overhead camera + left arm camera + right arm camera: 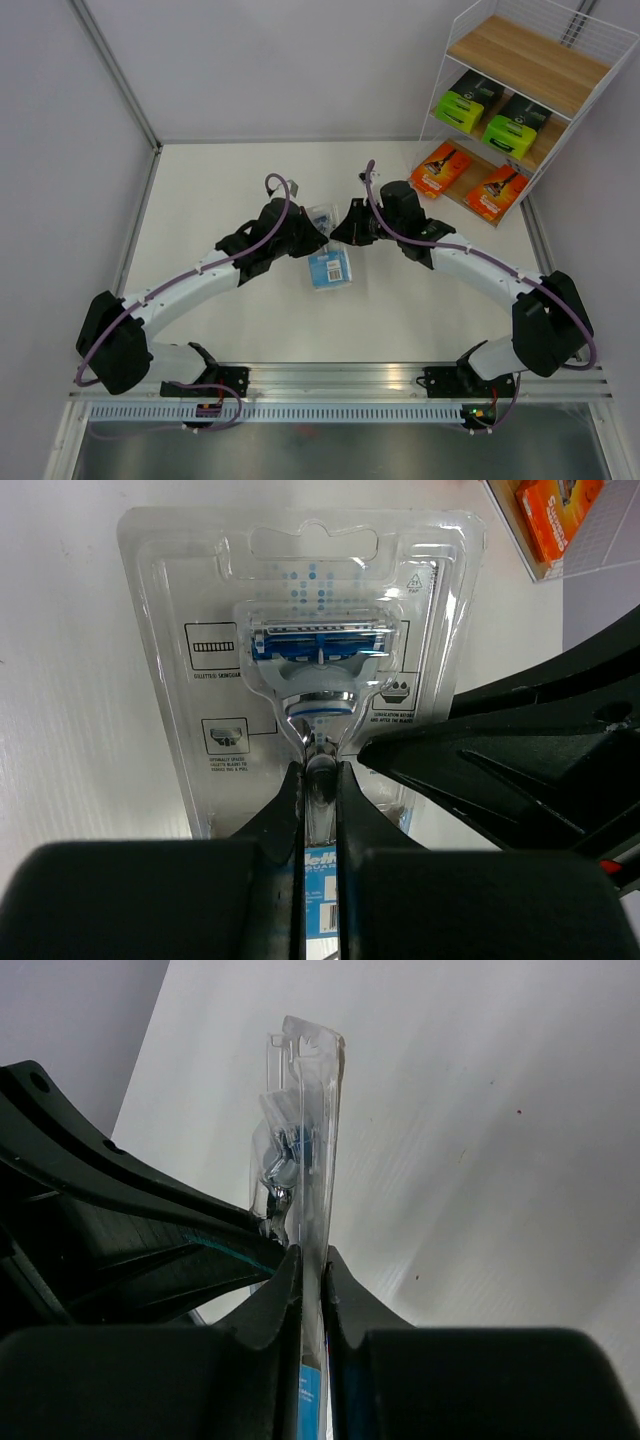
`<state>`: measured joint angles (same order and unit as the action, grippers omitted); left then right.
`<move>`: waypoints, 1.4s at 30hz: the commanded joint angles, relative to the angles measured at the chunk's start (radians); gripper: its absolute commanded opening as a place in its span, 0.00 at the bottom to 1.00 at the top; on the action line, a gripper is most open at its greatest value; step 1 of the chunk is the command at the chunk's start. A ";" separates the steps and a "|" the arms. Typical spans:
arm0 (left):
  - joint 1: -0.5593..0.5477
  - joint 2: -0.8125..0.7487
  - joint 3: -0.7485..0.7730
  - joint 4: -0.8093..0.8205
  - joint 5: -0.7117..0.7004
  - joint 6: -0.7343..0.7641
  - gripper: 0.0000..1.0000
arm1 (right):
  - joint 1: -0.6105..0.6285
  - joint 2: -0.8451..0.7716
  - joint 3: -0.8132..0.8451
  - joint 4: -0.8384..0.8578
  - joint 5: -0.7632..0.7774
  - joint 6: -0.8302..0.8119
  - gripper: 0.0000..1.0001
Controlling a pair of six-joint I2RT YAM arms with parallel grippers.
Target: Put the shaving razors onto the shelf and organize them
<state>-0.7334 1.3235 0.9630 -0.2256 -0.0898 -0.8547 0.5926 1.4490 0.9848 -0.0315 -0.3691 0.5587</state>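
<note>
We found the clear razor pack (328,262) at the middle of the desk (220,190), caught between both arms. The left jaws were shut on its middle, over the razor's handle. The right jaws were clamped on its thin edge. Its long axis ran roughly from near to far. The shelf (528,62) stood to the far right of it, orange cards (440,168) and green and black boxes (465,100) on its lower boards. We judged the right arm (470,258) the nearer carrier, once the left jaws let go.
</note>
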 commanded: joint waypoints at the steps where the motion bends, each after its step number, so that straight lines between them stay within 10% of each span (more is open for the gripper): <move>1: -0.004 -0.012 0.046 0.068 -0.025 0.045 0.02 | 0.010 -0.013 0.037 -0.041 0.042 -0.055 0.00; 5: -0.004 -0.027 0.056 0.054 -0.039 0.075 0.05 | 0.009 -0.027 0.054 -0.074 0.120 -0.057 0.00; 10: -0.004 -0.093 0.079 -0.038 -0.146 0.115 0.56 | -0.036 -0.052 0.090 -0.073 0.208 -0.020 0.00; 15: 0.029 -0.178 0.105 -0.182 -0.290 0.146 0.72 | -0.149 -0.024 0.300 -0.146 0.199 -0.037 0.00; 33: 0.131 -0.264 0.060 -0.210 -0.254 0.143 0.77 | -0.571 0.152 1.028 -0.030 0.818 -0.016 0.01; 42: 0.150 -0.234 0.066 -0.205 -0.254 0.131 0.77 | -0.712 0.321 1.200 -0.078 0.760 0.087 0.00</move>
<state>-0.5922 1.0790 1.0256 -0.4343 -0.3374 -0.7341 -0.1005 1.7351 2.1277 -0.1146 0.3866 0.5781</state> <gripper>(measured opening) 0.764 0.149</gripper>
